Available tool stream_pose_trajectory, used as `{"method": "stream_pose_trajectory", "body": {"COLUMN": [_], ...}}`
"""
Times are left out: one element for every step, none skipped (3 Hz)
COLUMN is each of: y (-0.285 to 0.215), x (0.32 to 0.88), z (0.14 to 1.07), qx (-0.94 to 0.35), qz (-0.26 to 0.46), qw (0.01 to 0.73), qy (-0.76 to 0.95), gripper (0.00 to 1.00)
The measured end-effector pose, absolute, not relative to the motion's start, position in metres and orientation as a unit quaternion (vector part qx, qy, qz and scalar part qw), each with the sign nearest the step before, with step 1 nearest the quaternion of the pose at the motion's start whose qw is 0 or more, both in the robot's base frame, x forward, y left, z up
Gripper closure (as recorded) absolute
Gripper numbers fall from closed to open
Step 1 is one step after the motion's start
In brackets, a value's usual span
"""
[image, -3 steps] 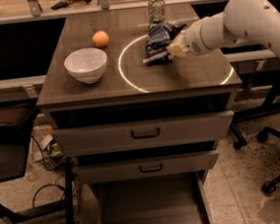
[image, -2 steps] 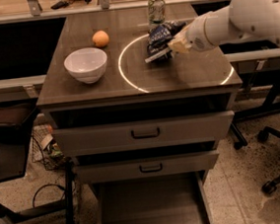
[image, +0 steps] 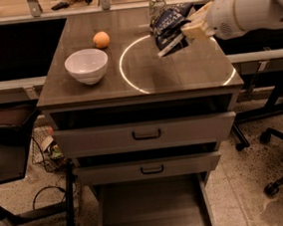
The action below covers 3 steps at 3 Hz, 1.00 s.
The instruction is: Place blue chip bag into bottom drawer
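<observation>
The blue chip bag (image: 169,26) is dark navy with white lettering and silvery edges. It hangs tilted a little above the back right of the cabinet top. My gripper (image: 189,30) comes in from the right on a white arm and is shut on the bag's right side. The bottom drawer (image: 153,209) stands pulled open below the two upper drawers, a shallow grey tray with nothing in it. The bag is high above and behind it.
A white bowl (image: 87,65) and an orange (image: 101,39) sit on the left of the top. A soda can (image: 157,6) stands behind the bag. Two upper drawers (image: 146,133) with dark handles are partly out. Office chair bases (image: 279,141) stand at the right.
The gripper has lifted the chip bag off the cabinet top; the bag now hangs tilted in the air. The arm has risen slightly.
</observation>
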<state>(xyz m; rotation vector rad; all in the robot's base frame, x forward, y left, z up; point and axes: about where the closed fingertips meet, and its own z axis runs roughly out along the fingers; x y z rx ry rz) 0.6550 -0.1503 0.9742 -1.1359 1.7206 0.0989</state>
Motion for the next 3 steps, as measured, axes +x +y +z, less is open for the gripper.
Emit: {"method": "stream_pose_trajectory", "body": {"y": [-0.152,-0.162,-0.207], "x": [0.596,0.535,0.467], "z": [1.006,1.026,1.024], "qx": [-0.503,-0.528,-0.544], "qz": [0.034,0.041,0.033], "qw": [0.514,0.508,0.471], "qy": [0.694,0.680,0.693], "gripper": [1.00,1.00,1.00]}}
